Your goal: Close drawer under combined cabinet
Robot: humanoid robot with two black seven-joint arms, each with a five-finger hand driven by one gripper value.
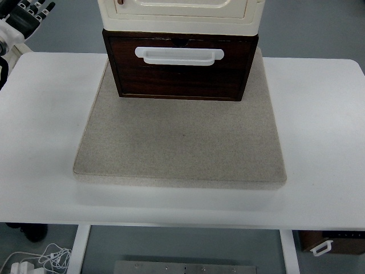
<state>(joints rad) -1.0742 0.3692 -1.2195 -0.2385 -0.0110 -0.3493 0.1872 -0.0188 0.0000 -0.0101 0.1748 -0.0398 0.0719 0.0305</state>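
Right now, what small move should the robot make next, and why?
Probably bring the left hand from the top left corner toward the drawer. The dark drawer front sits slightly ahead of the cream cabinet, and no hand touches it.

The dark brown wooden drawer (179, 71) shows a smooth, semi-gloss grain finish. Its white handle (179, 55) appears glossy plastic. The beige speckled slab (179, 148) looks matt and rough; the white table (319, 131) is smooth.
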